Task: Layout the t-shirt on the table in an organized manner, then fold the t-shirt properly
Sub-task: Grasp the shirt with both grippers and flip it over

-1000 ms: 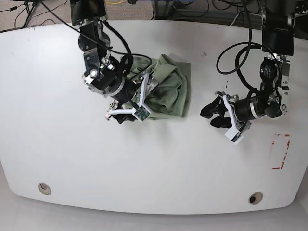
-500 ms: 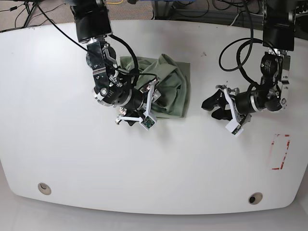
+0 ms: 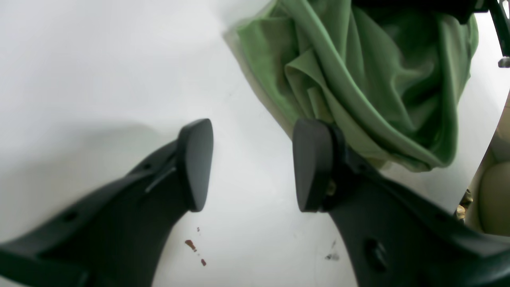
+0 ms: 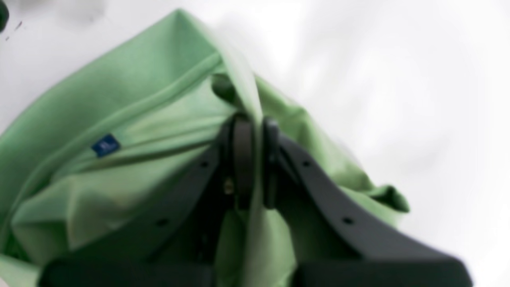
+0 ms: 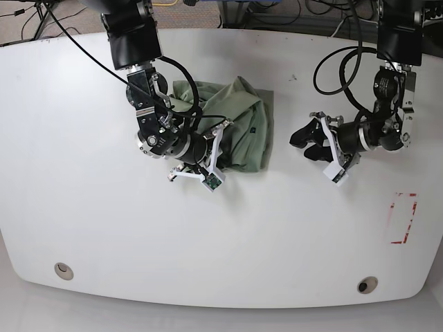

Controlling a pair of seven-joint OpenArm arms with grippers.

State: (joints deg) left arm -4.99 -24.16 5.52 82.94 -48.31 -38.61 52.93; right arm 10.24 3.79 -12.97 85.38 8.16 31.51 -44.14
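The sage-green t-shirt (image 5: 248, 128) lies bunched in a crumpled heap on the white table (image 5: 69, 173), back centre. My right gripper (image 5: 208, 153) sits at the heap's left edge; in the right wrist view it (image 4: 255, 159) is shut on a raised fold of the t-shirt (image 4: 119, 119), near the collar with a small blue label (image 4: 105, 145). My left gripper (image 5: 308, 144) is open and empty, just right of the heap. In the left wrist view its fingers (image 3: 195, 163) hover over bare table, with the t-shirt (image 3: 358, 71) just beyond its right finger.
A red-outlined rectangle (image 5: 403, 218) marks the table at the right. Two round grommet holes (image 5: 64, 270) (image 5: 367, 284) sit near the front edge. Small dark red specks (image 3: 191, 245) lie under the left gripper. Cables hang behind the table's back edge.
My right arm has moved down and its gripper has closed on a fold at the shirt's left edge. My left gripper has moved toward the back of the table, staying open.
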